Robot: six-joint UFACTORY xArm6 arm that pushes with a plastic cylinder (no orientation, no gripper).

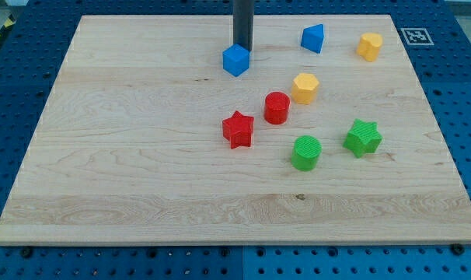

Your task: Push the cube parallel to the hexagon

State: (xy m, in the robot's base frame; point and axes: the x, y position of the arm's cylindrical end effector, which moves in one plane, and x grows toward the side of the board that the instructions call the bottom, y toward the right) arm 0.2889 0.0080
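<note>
My tip (pixel 241 47) touching far side of blue cube (pixel 235 60), far centre of board (pixel 142 155). No pincer here, only bare rod, nothing spreading or pinching. Yellow hexagon (pixel 305 88) sitting right and nearer. Judging: pushing cube nearer, slow, centred, keeping clear of red cylinder (pixel 277 107).

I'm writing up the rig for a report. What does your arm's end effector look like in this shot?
Only my end effector shows: a straight, plain rod, dark grey to black, entering from the view's top edge. My tip sits right behind the blue cube. No cables, markings or joints are visible on it; the rest of the arm is out of frame.
</note>
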